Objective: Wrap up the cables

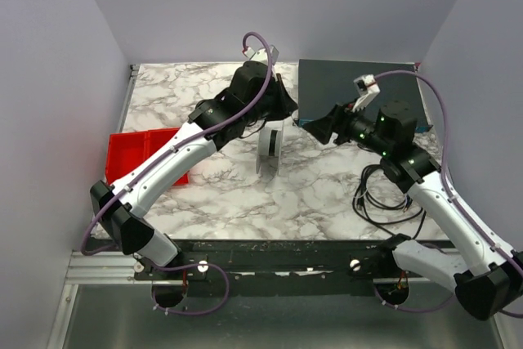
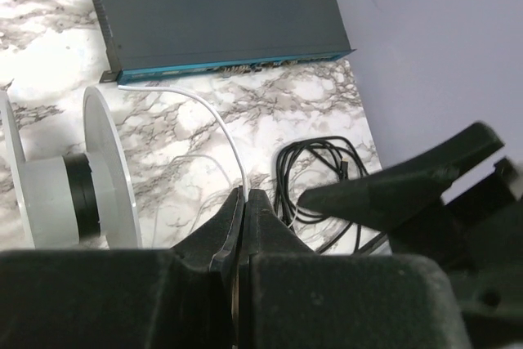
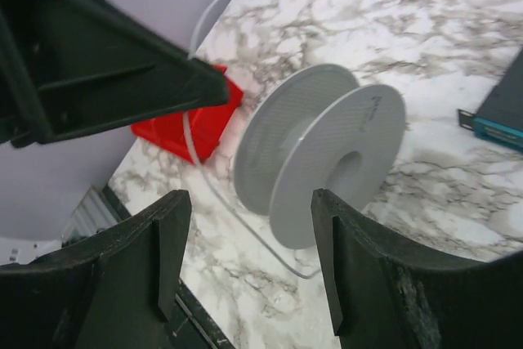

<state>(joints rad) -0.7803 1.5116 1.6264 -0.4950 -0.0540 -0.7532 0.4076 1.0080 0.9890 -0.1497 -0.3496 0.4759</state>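
Observation:
A white spool (image 1: 270, 149) stands on edge in the middle of the marble table. My left gripper (image 1: 283, 109) hangs just behind it, shut on a thin white cable (image 2: 214, 114). The cable's loose end sticks out from my left gripper's closed jaws (image 2: 243, 195). In the right wrist view the white cable (image 3: 194, 140) loops down past the spool (image 3: 327, 153) in the air. My right gripper (image 3: 251, 199) is open and empty, facing the spool from the right (image 1: 315, 128). A black cable bundle (image 1: 384, 198) lies at the front right.
A red bin (image 1: 145, 153) sits at the table's left edge. The dark switch box (image 1: 359, 91) lies at the back right. The two grippers are close together above the spool. Grey walls enclose the table on three sides.

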